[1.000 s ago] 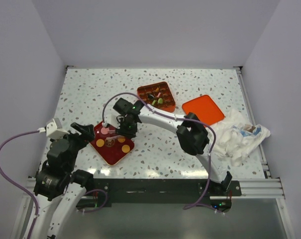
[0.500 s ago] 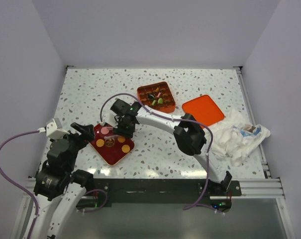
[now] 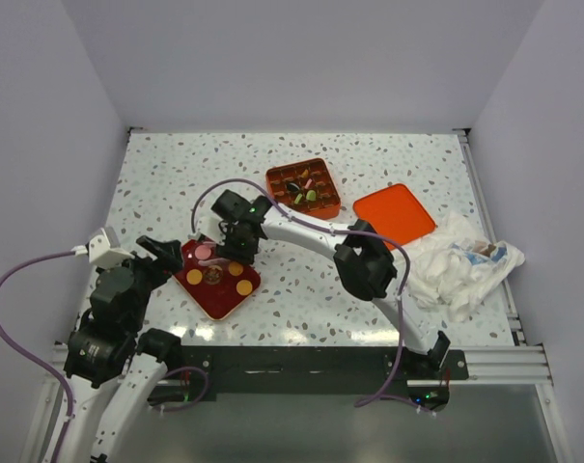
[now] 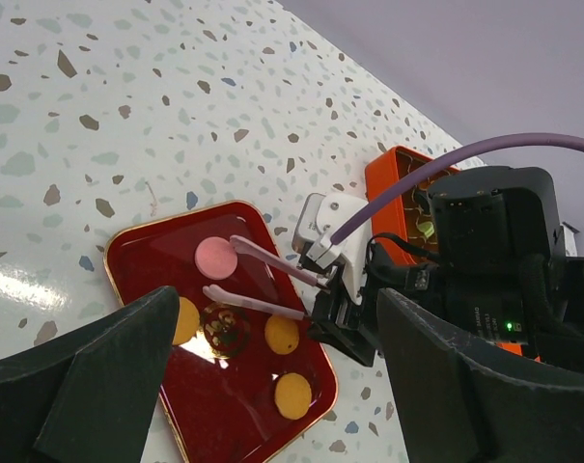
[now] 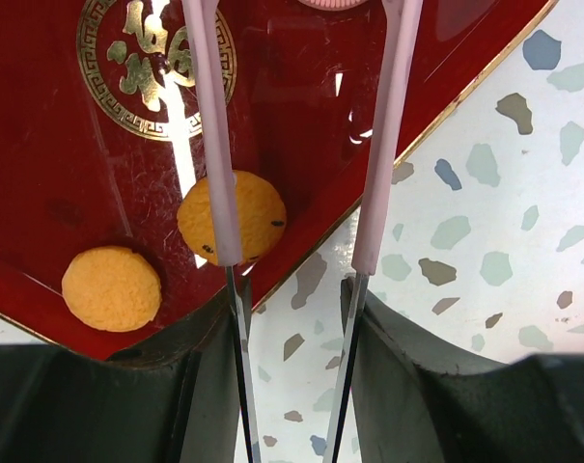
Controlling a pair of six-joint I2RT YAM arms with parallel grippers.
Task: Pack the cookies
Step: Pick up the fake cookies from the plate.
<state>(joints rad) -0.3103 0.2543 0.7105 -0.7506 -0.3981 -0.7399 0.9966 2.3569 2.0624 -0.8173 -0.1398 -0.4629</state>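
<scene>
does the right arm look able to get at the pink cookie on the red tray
probably yes: the right gripper hangs open over the red tray, tips either side of the pink cookie, nothing between.

- The table (image 3: 369, 164) is lit brightly and evenly from above in the top view, and only soft, faint shadows are cast under the arms (image 3: 301, 230).
- Two pale patches of glare are seen along the table's near edge, and the pale walls (image 3: 301, 58) are tinted slightly lavender.
- In the left wrist view, the dark fingers (image 4: 98, 376) of the left gripper (image 4: 278, 292) are rendered out of focus, and a bright sheen is seen on the table at the left edge.
- In the right wrist view, a white streak of glare is thrown down the glossy red tray (image 5: 69, 193). Its scratches and the orange cookies (image 5: 232, 217) are shown sharp, while the dark housing (image 5: 89, 405) along the bottom edge is blurred.
</scene>
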